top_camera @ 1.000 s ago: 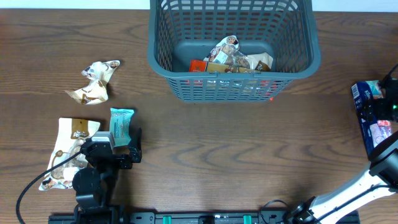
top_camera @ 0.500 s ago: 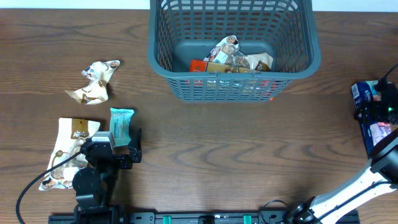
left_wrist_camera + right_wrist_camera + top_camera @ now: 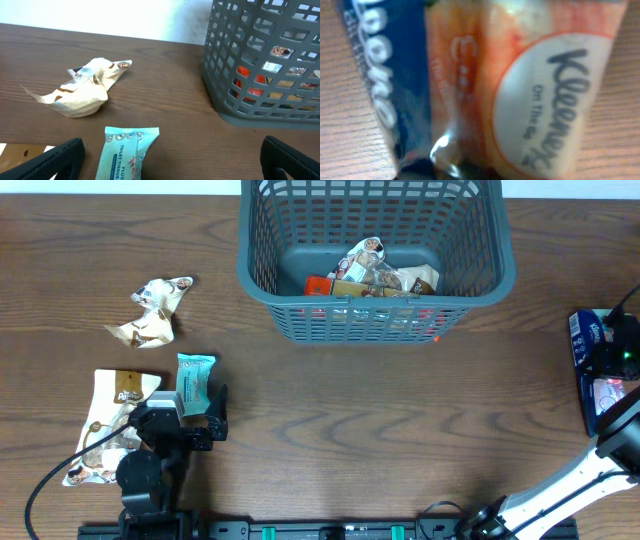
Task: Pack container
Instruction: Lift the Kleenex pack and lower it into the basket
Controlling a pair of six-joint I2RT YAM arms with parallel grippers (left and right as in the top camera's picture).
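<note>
The container point(image 3: 370, 320) is a dark grey lattice basket at the table's back centre, with several packets lying on its floor. It also fills the right of the left wrist view, container point(image 3: 235, 100). My right gripper point(image 3: 612, 355) is at the far right edge, over a blue and orange Kleenex packet point(image 3: 590, 380). That packet point(image 3: 510, 85) fills the right wrist view, its film bunched where the right gripper point(image 3: 470, 172) is shut on it. My left gripper point(image 3: 190, 412) rests open at the front left, a teal toilet tissue packet point(image 3: 127, 155) lying on the table beyond and below its fingers point(image 3: 50, 160).
A crumpled cream packet point(image 3: 152, 312) lies at the left, also seen ahead of the left gripper point(image 3: 85, 90). A white snack packet point(image 3: 110, 420) lies beside the left arm. The teal packet point(image 3: 195, 383) sits just ahead of that arm.
The right gripper has closed on the Kleenex packet, which has shifted slightly toward the right edge. The left arm and the other packets have not moved.
</note>
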